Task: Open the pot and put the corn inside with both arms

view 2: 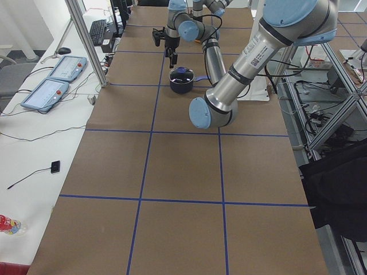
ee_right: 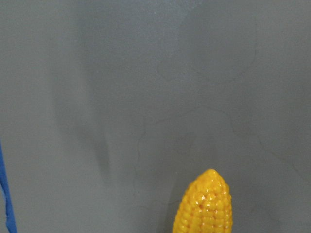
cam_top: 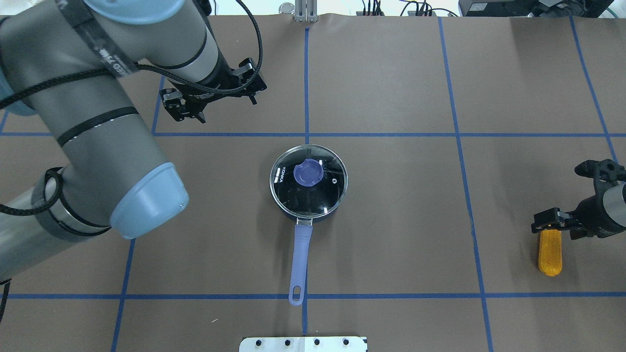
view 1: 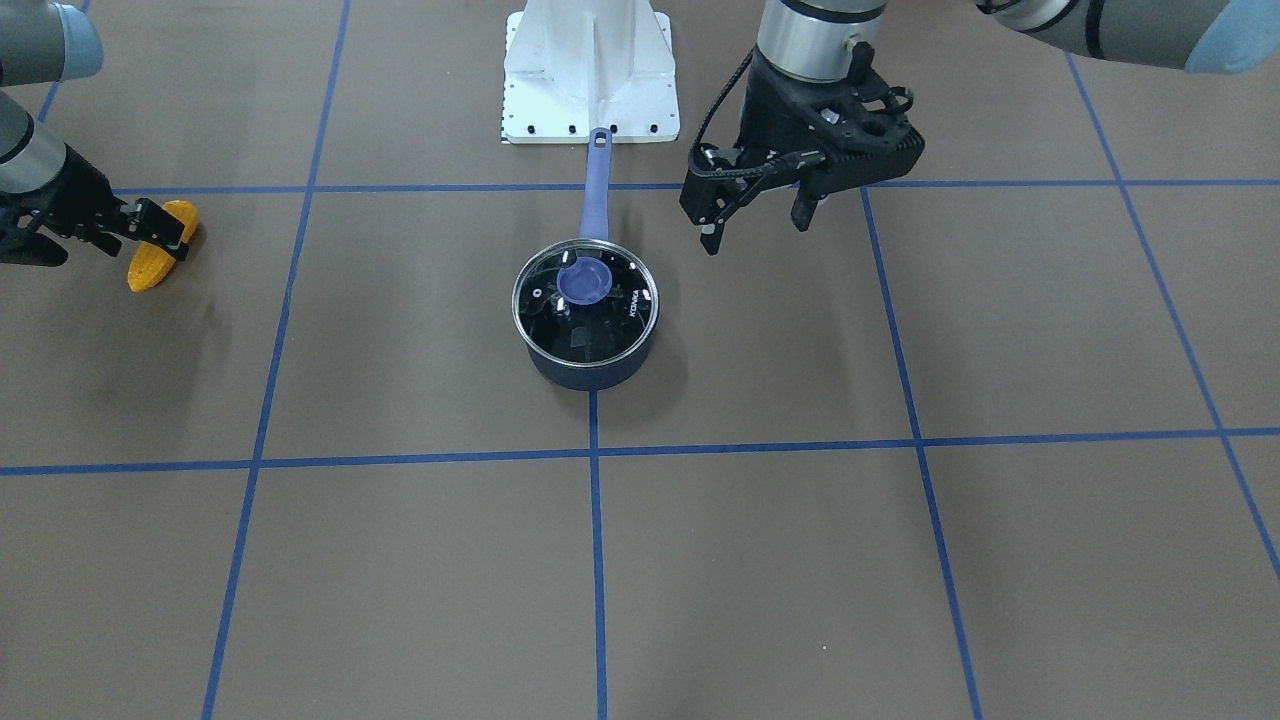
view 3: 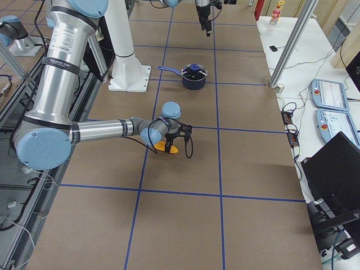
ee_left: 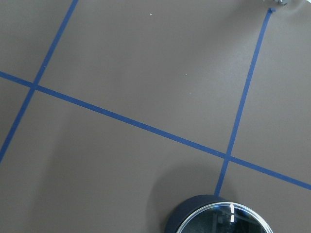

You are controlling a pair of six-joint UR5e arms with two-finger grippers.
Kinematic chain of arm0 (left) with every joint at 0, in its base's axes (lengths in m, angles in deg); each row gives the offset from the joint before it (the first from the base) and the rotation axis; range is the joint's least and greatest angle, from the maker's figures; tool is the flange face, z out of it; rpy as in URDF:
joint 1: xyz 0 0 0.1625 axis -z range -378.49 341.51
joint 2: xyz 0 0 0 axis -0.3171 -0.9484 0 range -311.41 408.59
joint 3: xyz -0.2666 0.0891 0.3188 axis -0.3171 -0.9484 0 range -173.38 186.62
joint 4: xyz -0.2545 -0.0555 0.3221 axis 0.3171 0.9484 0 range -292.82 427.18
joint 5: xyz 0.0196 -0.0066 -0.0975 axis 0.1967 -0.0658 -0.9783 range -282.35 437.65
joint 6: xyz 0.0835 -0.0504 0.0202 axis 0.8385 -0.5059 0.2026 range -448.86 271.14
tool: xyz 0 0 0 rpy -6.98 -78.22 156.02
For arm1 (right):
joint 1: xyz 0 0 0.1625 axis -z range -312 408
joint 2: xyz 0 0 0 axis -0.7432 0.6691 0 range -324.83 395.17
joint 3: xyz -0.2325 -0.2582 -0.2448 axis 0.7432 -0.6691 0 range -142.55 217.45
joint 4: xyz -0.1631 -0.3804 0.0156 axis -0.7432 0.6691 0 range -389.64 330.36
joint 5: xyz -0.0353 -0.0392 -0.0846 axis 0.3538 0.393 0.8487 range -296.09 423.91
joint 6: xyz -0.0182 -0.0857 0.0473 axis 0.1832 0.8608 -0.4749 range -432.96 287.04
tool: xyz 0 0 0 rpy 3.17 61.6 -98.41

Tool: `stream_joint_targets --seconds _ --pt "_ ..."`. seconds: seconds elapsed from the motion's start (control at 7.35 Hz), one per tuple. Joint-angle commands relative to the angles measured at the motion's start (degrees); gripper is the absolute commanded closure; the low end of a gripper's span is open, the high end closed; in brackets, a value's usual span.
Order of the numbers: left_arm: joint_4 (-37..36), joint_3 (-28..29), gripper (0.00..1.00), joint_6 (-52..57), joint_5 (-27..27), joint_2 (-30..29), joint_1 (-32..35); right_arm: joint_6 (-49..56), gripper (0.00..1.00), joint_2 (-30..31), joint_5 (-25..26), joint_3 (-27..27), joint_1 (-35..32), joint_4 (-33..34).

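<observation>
Left fingers spread, empty | right fingers open above corn | lid reads KONKA

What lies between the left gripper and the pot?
Overhead view: between the black left gripper and the lidded navy saucepan, only bare brown table crossed by a blue tape line.

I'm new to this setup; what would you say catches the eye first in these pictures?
The dark navy saucepan stands mid-table, with its glass lid on and its long purple handle pointing toward the robot's base. Far off on the robot's right lies the bright yellow corn cob, with the right claw at one end of it. The left claw hangs open near the saucepan, touching nothing.
</observation>
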State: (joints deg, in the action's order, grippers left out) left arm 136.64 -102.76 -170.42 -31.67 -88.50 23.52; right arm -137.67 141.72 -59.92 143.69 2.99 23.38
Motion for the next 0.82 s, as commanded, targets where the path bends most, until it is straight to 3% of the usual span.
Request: stream_joint_targets --seconds 0.0,0.41,0.68 --pt "0.15 1.98 0.02 -0.52 1.30 -1.60 -1.14 -0.15 0.00 0.58 1.83 -0.15 1.77 -0.02" --pt "4.70 8.65 0.02 -1.58 1.47 -3.36 -1.66 -2.88 0.00 0.50 5.09 -0.24 6.07 -0.02" --pt "5.15 11.10 0.02 -1.84 1.56 -4.05 -3.50 -2.88 0.14 0.50 5.35 -0.07 6.26 -0.46"
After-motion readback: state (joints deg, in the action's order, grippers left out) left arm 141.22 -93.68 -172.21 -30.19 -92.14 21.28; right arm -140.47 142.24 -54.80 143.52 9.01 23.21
